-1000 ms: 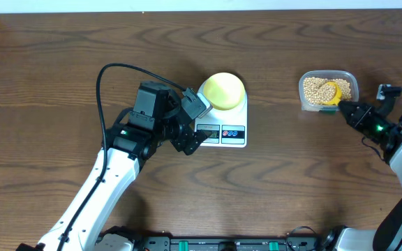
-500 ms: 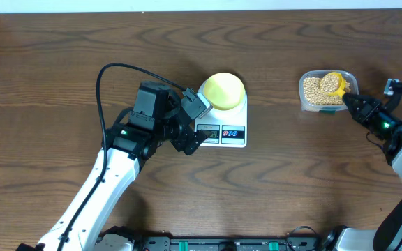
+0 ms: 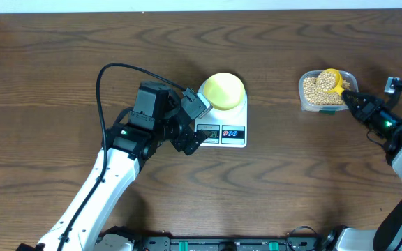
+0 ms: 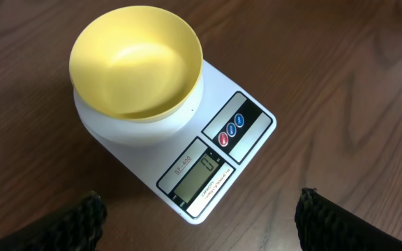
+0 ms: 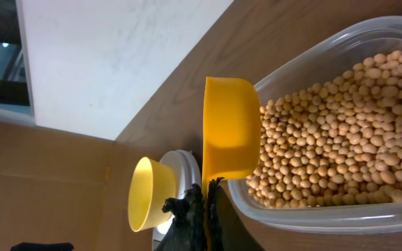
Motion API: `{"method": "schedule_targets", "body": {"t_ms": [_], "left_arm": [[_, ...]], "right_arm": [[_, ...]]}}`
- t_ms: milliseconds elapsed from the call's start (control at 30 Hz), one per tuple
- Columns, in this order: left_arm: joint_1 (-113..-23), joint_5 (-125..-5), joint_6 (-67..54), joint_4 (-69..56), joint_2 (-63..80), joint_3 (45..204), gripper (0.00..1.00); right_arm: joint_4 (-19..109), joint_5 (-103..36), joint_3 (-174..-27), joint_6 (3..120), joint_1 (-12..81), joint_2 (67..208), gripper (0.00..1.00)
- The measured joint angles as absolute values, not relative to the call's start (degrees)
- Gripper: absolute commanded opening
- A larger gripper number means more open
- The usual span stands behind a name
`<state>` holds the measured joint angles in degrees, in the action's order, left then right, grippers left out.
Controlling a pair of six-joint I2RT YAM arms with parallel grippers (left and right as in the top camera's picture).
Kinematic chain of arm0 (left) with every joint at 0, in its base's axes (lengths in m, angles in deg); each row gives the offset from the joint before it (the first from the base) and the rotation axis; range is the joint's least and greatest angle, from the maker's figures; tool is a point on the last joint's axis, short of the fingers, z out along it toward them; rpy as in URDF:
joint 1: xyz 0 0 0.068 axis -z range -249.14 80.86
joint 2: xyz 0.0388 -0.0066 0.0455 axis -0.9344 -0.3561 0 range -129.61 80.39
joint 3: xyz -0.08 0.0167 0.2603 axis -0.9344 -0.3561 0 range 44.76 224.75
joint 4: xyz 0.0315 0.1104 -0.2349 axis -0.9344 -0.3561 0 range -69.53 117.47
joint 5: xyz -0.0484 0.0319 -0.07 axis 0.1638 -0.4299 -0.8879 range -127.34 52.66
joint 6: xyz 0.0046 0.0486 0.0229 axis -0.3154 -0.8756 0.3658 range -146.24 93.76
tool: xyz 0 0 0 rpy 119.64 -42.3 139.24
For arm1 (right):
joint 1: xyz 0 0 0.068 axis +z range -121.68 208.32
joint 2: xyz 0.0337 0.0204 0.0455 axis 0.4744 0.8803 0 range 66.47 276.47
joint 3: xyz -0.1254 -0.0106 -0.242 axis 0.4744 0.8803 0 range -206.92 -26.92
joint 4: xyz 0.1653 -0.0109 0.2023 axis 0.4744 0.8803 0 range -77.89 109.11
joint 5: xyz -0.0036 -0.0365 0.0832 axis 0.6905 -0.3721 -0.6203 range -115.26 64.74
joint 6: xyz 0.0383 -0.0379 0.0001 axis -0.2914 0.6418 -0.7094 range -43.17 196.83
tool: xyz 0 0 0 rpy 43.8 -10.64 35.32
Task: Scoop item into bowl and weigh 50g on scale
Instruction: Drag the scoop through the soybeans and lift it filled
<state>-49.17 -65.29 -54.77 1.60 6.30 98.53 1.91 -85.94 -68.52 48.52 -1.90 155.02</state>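
Tan beans are sitting heaped in the clear tub at the table's far R; none are lying in the bowl yet. The yellow scoop is dipping into the tub on the side nearest the R gripper, cup facing up. It's prob. held that way to keep the beans in. It's carrying a heap of beans. The R fingers are clamping together on the scoop's handle, letting the cup reach over the tub wall.

Well apart to the L, the bowl is resting empty on the round platform of the scale, centred so the whole load is registering. The display seems to be reading 0, i.e. tared w/ bowl on.

The L gripper is hovering just in front of the scale, fingers spread wide and holding nothing. Its wrist cam is looking straight at the display, so it's likely parked there for reading the weight.

My read: a first scoop is being loaded, w/ all 50g to come.
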Motion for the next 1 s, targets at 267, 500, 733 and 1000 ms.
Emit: {"method": "schedule_targets", "body": {"t_ms": [267, 500, 733, 1000], "left_arm": [[-49.17, -65.29, -54.77, 1.6, 6.3, 98.53, 0.88], [-49.17, -65.29, -54.77, 1.6, 6.3, 98.53, 0.89], [-49.17, -65.29, -54.77, 1.6, 6.3, 98.53, 0.88], [-49.17, -65.29, -54.77, 1.6, 6.3, 98.53, 0.89]], "right_arm": [[1.91, -86.42, -68.52, 48.32, -1.9, 155.02, 0.01], [1.89, -86.58, -68.52, 48.12, -1.9, 155.02, 0.01], [-1.0, -87.34, -68.52, 44.1, -1.9, 155.02, 0.01], [-2.59, -88.76, -68.52, 40.89, -2.33, 155.02, 0.01]]}}
